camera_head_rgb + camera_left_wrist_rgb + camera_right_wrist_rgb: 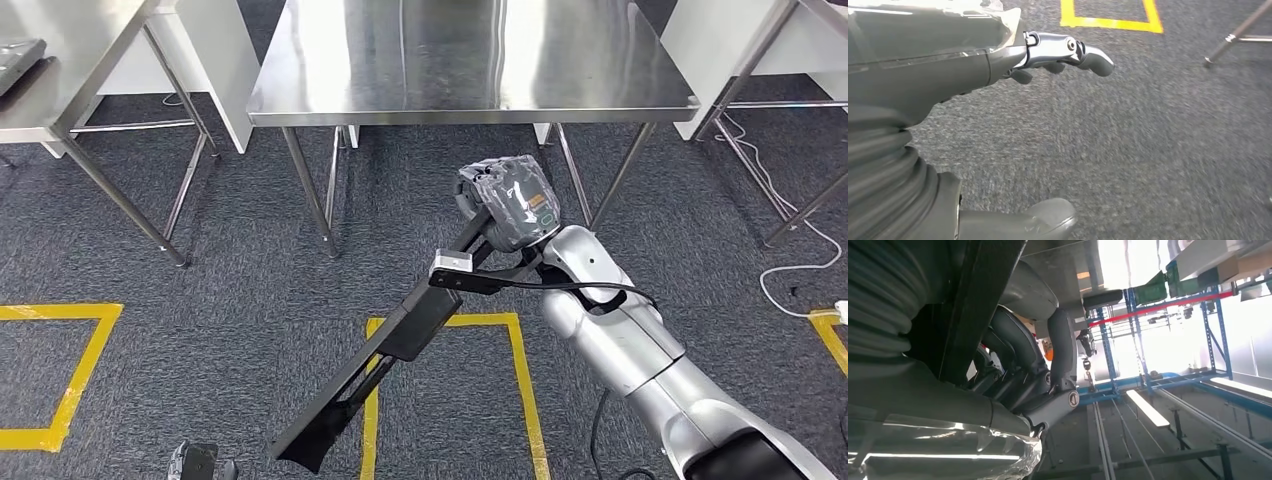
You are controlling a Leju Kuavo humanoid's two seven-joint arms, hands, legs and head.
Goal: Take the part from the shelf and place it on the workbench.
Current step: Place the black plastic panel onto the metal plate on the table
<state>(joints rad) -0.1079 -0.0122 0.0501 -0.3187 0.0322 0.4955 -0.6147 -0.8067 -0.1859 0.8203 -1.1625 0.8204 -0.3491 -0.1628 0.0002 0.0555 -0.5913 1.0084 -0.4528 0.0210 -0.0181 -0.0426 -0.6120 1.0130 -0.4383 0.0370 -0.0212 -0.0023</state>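
Right robot hand gripping long black part above carpet, before steel workbench, left robot hand empty, fingers apart

Right hand holds part before workbench, higher than its top

Grey carpet with yellow tape squares, steel tables beyond

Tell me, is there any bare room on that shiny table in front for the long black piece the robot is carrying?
The steel workbench ahead looks bare across all of its top that shows, from its front edge back. The right hand holds the long black part high over the carpet, short of that edge. The crowded spot is below: table legs and a white cable to the right.
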